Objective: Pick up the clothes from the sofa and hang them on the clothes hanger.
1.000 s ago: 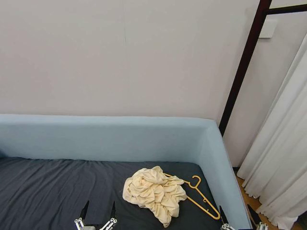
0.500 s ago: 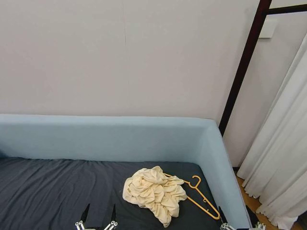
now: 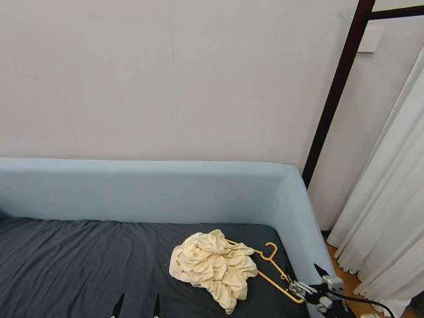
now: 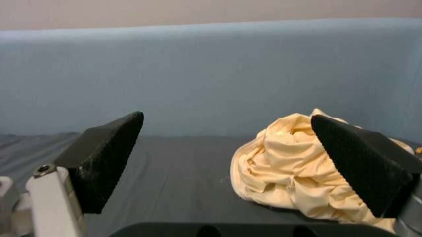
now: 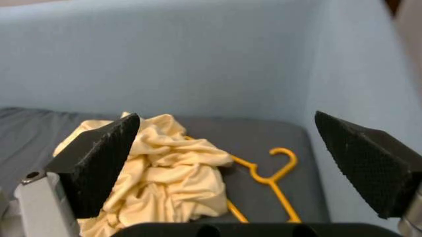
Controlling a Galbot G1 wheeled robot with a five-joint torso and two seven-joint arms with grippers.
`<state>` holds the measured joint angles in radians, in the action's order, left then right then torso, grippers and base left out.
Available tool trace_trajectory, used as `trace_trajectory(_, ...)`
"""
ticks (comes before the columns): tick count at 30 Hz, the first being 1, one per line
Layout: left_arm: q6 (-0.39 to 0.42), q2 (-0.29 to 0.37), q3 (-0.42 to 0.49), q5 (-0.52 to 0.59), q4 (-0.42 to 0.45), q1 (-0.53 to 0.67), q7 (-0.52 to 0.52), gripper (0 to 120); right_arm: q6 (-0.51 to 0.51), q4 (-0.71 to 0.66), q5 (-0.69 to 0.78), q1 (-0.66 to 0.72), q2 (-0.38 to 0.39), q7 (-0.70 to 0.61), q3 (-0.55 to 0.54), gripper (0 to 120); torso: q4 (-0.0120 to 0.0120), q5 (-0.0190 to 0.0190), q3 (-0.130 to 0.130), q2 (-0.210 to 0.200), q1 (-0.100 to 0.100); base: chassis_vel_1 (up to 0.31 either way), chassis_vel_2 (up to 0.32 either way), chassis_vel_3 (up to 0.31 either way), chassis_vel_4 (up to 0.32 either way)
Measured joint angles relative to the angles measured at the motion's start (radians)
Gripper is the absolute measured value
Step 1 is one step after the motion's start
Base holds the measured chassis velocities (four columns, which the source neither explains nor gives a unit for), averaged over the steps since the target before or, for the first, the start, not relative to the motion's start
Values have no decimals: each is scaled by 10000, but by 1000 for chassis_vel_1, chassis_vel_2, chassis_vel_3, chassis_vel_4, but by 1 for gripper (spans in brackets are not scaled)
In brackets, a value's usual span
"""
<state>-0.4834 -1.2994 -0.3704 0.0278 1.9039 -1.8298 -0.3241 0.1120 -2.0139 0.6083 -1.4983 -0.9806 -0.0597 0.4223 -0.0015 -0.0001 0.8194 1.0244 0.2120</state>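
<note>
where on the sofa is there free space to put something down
The dark seat is bare from the cream clothes leftward, along the backrest. A narrow strip is also free between clothes and backrest. Crowded: the right corner, with the orange hanger partly under the clothes, beside the armrest.

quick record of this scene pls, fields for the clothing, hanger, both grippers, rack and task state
clothing: cream cloth, crumpled in a heap on the dark sofa seat
hanger: orange hanger, lying flat on the seat, one arm under the cloth
left arm: left gripper open, low over the seat, apart from the cloth
right arm: right gripper open, by the hanger at the seat's right edge
rack: dark pole beyond the sofa's right end
task state: cloth not yet picked up
</note>
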Motion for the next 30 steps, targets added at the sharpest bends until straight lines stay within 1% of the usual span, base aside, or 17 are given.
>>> trace_trajectory(3, -1, -87, -52, -22, -91, -37, -21, 100, 596, 580, 540, 1677, 560, -163, -1459, 100, 1, -2, 0, 0, 0, 0, 0, 0, 0)
trace_trajectory(4, -1, -87, -52, -22, -91, -37, -21, 100, 596, 580, 540, 1677, 560, -163, -1459, 100, 1, -2, 0, 0, 0, 0, 0, 0, 0)
trace_trajectory(5, 0, -114, -66, -40, -113, -53, -24, 100, 810, 877, 752, 2370, 674, -228, -2042, 100, -2, 1, 0, -1, 0, 0, 0, 0, 0)
trace_trajectory(7, -12, -179, -109, -79, -155, -90, -42, 100, 1020, 1452, 955, 3572, 790, -336, -3007, 100, 3, 1, 0, 0, 0, 0, 0, 0, 0)
trace_trajectory(9, -49, -263, -152, -113, -208, -116, -73, 100, 1153, 2113, 957, 4595, 825, -345, -4053, 100, 2, -3, 0, 0, 1, 0, 0, 0, 0)
trace_trajectory(10, -49, -263, -152, -113, -208, -116, -73, 100, 1153, 2113, 957, 4595, 825, -345, -4053, 100, 2, -3, 0, 0, 1, 0, 0, 0, 0)
trace_trajectory(11, -69, -296, -161, -135, -230, -126, -77, 100, 1228, 2373, 938, 4979, 810, -335, -4504, 100, -1, 1, 1, -1, 1, 0, 0, 0, 0)
trace_trajectory(12, -100, -364, -172, -169, -268, -144, -88, 100, 1313, 2840, 832, 5649, 704, -312, -5208, 100, -3, 2, 1, 0, 1, 0, 0, 0, 0)
trace_trajectory(13, -109, -407, -174, -183, -286, -153, -97, 100, 1370, 3139, 747, 6090, 601, -293, -5662, 100, -3, -3, 0, -1, 0, 0, 0, 0, 0)
trace_trajectory(14, -109, -407, -174, -183, -286, -153, -97, 100, 1370, 3139, 747, 6090, 601, -293, -5662, 100, -3, -3, 0, -1, 0, 0, 0, 0, 0)
trace_trajectory(15, -116, -446, -171, -208, -299, -162, -101, 100, 1455, 3383, 675, 6435, 492, -286, -6009, 100, 2, -1, 0, -1, 0, 0, 0, 0, 0)
trace_trajectory(19, -128, -599, -175, -292, -391, -199, -176, 100, 1753, 4629, 291, 8028, -161, -165, -7535, 100, -1, -3, 0, -1, 1, 0, 0, 0, 0)
trace_trajectory(20, -128, -599, -175, -292, -391, -199, -176, 100, 1753, 4629, 291, 8028, -161, -165, -7535, 100, -1, -3, 0, -1, 1, 0, 0, 0, 0)
trace_trajectory(24, -129, -697, -203, -293, -452, -161, -204, 100, 1751, 5416, 24, 8757, -639, -14, -8300, 100, 0, -4, -1, -1, 1, 0, 0, 0, 0)
trace_trajectory(25, -129, -697, -203, -293, -452, -161, -204, 100, 1751, 5416, 24, 8757, -639, -14, -8300, 100, 0, -4, -1, -1, 1, 0, 0, 0, 0)
trace_trajectory(29, -129, -768, -213, -291, -496, -132, -228, 100, 1541, 6317, -501, 9133, -1128, 107, -8993, 100, -2, -2, -1, 0, 0, 0, 0, 0, 0)
trace_trajectory(30, -129, -768, -213, -291, -496, -132, -228, 100, 1541, 6317, -501, 9133, -1128, 107, -8993, 100, -2, -2, -1, 0, 0, 0, 0, 0, 0)
